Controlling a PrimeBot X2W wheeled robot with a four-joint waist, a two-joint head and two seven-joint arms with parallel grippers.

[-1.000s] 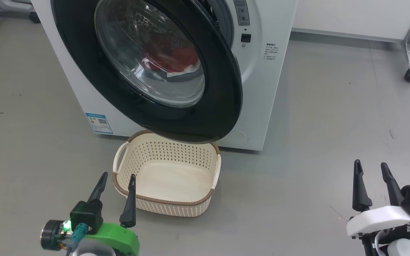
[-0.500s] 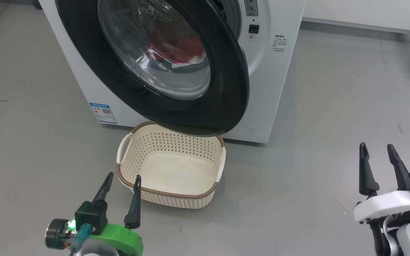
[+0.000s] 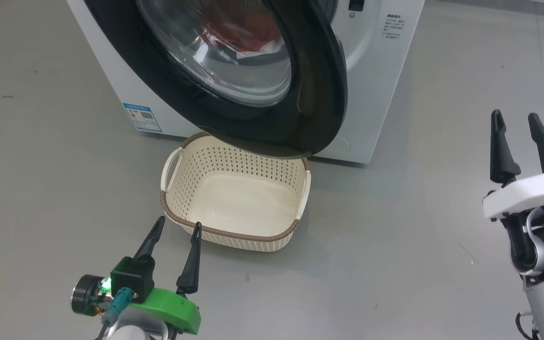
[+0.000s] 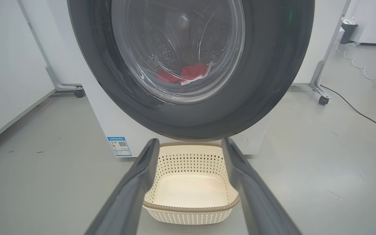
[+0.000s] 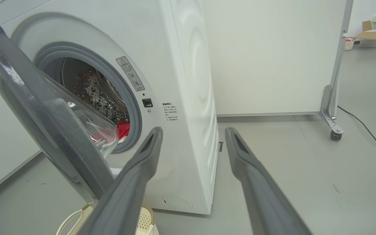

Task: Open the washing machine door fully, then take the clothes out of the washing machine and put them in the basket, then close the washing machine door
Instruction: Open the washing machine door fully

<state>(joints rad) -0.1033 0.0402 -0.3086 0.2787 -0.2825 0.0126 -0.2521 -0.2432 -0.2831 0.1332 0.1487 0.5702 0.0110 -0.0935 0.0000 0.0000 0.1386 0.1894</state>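
One washing machine (image 3: 380,85) carries one blue sticker (image 3: 142,117) with a QR code and one warning label (image 5: 130,73); the text on both is too small to read. One washing machine door (image 3: 319,94) stands partly open above one basket (image 3: 234,236) on the floor. Red clothes (image 3: 248,33) lie in the drum. Left gripper (image 3: 179,221) and right gripper (image 3: 514,114): fingers apart, holding nothing.

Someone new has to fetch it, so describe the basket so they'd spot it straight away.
Find the white washing machine with its round black-rimmed door partly open. On the grey floor before it, partly under the door's lower edge, sits the basket. Unlike its glossy neighbours, it is cream plastic with perforated sides, a brown woven-look rim and two side handles.
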